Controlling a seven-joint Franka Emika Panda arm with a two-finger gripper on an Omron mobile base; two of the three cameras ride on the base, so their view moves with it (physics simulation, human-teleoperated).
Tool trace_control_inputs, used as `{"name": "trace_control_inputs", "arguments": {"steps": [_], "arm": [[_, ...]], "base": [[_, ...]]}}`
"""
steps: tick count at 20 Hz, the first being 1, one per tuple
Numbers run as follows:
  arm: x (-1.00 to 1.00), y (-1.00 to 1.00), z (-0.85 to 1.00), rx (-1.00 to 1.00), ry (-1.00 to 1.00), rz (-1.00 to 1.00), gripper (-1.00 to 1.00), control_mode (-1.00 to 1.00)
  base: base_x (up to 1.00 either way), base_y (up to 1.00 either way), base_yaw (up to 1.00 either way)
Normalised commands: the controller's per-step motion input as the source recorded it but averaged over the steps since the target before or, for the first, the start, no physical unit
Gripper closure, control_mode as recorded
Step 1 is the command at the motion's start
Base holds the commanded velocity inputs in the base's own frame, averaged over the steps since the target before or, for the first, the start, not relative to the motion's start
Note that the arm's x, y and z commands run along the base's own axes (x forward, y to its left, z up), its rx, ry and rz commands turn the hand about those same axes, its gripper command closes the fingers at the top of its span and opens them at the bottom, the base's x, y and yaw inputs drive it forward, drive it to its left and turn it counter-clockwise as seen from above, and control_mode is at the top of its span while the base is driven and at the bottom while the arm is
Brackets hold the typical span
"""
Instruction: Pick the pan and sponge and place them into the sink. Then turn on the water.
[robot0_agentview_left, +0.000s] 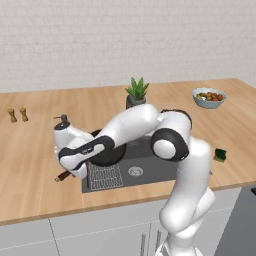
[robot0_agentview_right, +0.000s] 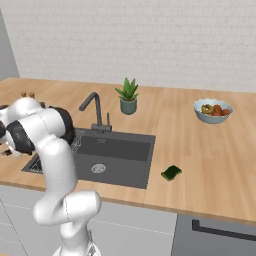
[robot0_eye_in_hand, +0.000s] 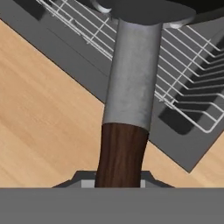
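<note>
The pan hangs over the left end of the sink, above the wire grid rack. My gripper is shut on the pan's handle, whose brown grip runs up into a grey metal neck toward the black pan body. The rack and the sink's edge lie beneath the handle. The green sponge lies on the counter right of the sink, near the front edge; it is the sponge in the right base view. The faucet stands behind the basin with no water running.
A potted plant stands behind the sink. A bowl of fruit sits at the back right. Salt and pepper shakers and a soap dispenser are at the left. My arm crosses over the basin's middle.
</note>
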Motion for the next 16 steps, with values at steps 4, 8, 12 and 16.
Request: {"name": "trace_control_inputs", "arguments": {"steps": [4,8,12,16], "arm": [[-0.07,-0.41,-0.01,0.0,-0.01,-0.03,1.0,-1.0],[0.0,-0.36,0.0,0.01,0.0,-0.02,1.0,-1.0],[-0.13,-0.46,0.0,0.08,0.0,0.0,1.0,-1.0],[-0.23,-0.7,0.02,0.1,0.0,0.0,1.0,-1.0]], "base": [[0.0,0.0,0.0],[0.0,0.0,0.0],[0.0,0.0,0.0],[0.0,0.0,0.0]]}}
